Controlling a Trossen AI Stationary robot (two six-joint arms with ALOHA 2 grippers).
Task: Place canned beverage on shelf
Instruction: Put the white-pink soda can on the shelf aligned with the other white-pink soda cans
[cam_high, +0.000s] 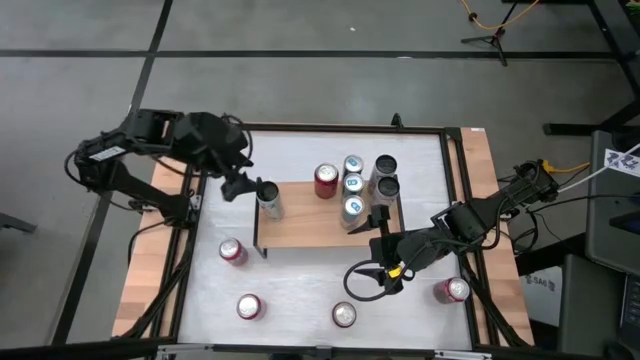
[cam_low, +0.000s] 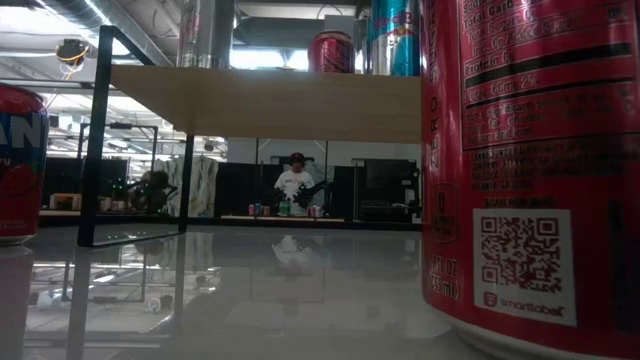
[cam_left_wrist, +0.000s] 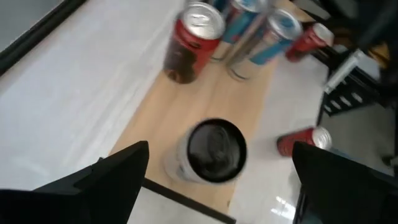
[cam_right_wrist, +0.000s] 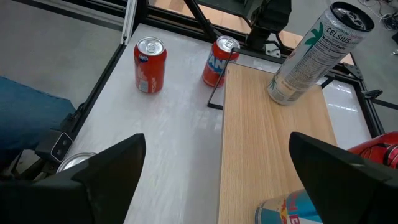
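Note:
The shelf (cam_high: 320, 222) is a light wooden board on thin black legs in the middle of the white table. A tall silver can with a black top (cam_left_wrist: 214, 152) stands on its base at the board's left end (cam_high: 268, 198). My left gripper (cam_high: 243, 187) hovers open just to the left of it and above it, touching nothing. Its fingers show to either side of the can in the left wrist view. Several more cans (cam_high: 352, 185) stand on the board's far right part. My right gripper (cam_high: 383, 258) waits open above the table by the shelf's near right corner.
Red cans stand on the table at near left (cam_high: 232, 251), at the front (cam_high: 249, 306) (cam_high: 344, 315) and at the right (cam_high: 453, 290). One red can (cam_low: 530, 160) stands right before the low camera. A person (cam_low: 295, 185) is in the room far behind.

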